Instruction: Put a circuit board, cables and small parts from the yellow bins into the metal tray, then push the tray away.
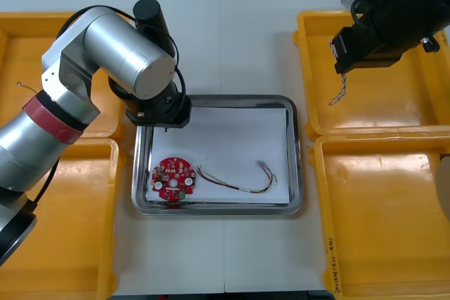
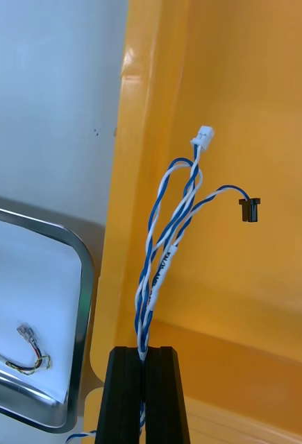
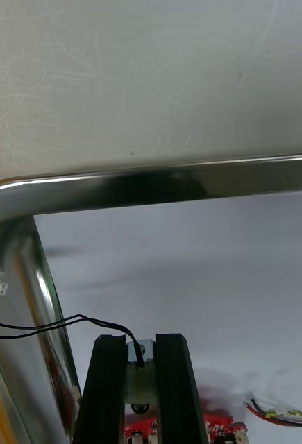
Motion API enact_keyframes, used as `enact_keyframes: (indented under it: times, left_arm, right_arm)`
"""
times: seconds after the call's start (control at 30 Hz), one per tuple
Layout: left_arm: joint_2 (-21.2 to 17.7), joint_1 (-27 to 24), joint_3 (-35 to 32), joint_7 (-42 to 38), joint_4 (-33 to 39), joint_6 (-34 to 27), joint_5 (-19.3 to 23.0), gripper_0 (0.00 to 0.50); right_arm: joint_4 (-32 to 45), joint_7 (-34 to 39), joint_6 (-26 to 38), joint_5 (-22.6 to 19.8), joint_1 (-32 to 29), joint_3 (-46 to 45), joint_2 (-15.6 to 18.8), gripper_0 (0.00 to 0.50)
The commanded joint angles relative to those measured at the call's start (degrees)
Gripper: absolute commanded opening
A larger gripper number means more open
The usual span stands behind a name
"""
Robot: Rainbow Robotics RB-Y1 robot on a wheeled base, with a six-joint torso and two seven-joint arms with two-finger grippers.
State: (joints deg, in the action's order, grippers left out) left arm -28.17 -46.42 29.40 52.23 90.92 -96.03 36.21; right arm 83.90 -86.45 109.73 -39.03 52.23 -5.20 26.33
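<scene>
Up at the top right, my right gripper (image 1: 342, 69) pinches the blue and white cable (image 2: 159, 270) over a yellow bin (image 1: 394, 100). Next it should go left into the metal tray (image 1: 297, 152). My left gripper (image 3: 142, 341) grips the black cable (image 3: 88, 319) over the tray's upper-left corner.

I read the metal tray (image 1: 299, 166) as polished metal with a mirror-bright rim, and its floor is matt white, paper-like. The yellow bins (image 1: 380, 96) at its 3 and 9 o'clock are smooth glossy plastic catching glare. The table (image 1: 239, 40) at 12 o'clock is matt and light with faint scuffs. The left arm (image 1: 130, 57) has a satin silver metal shell. Both the left gripper (image 3: 142, 341) and the right gripper (image 2: 145, 352) are matt black and plastic-looking. The twisted blue and white cable (image 2: 151, 291) has smooth plastic insulation, a white plug (image 2: 204, 135) and a black plug (image 2: 249, 208), both plastic. The black cable (image 3: 81, 318) is thin with a slight sheen. The circuit board (image 1: 174, 179) is glossy red with metal spots.
</scene>
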Motion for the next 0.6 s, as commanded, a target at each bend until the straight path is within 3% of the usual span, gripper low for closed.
enact_keyframes:
  times: [0.03,0.23,0.33,0.4,0.43,0.5,0.57,0.6]
  left_arm:
    - [1.71,1.5,0.13,3.76,0.58,1.02,-1.76,0.004]
    - [2.85,2.91,0.13,3.94,0.58,1.9,-4.4,0.04]
    - [3.38,3.09,0.13,3.94,0.58,1.81,-5.27,0.089]
    - [3.47,3.26,0.13,3.94,0.58,1.9,-5.45,0.219]
    - [3.47,3.26,0.13,3.94,0.58,1.9,-5.45,0.261]
    - [3.47,3.26,0.13,3.85,0.67,1.81,-5.45,0.435]
    - [3.47,3.17,0.13,3.85,0.67,1.81,-5.45,0.5]
    - [3.47,3.17,-0.04,3.85,0.67,1.81,-5.45,0.5]
  right_arm:
    - [2.14,0.23,0.27,-1.22,1.47,3.53,2.23,0.0]
    - [2.23,1.46,0.27,-2.1,1.56,5.37,2.14,0.0]
    - [2.49,1.72,0.27,-2.54,1.3,5.73,2.14,0.0]
    - [3.11,1.9,0.27,-2.63,0.68,5.99,2.14,0.0]
    - [3.28,1.99,0.27,-2.72,0.5,6.08,2.14,0.0]
    - [4.43,2.34,0.27,-2.81,-0.55,6.08,2.14,0.0]
    - [5.66,2.69,0.27,-2.81,-1.34,6.08,2.14,0.0]
    - [6.27,2.87,0.27,-2.81,-1.78,6.08,2.14,0.0]
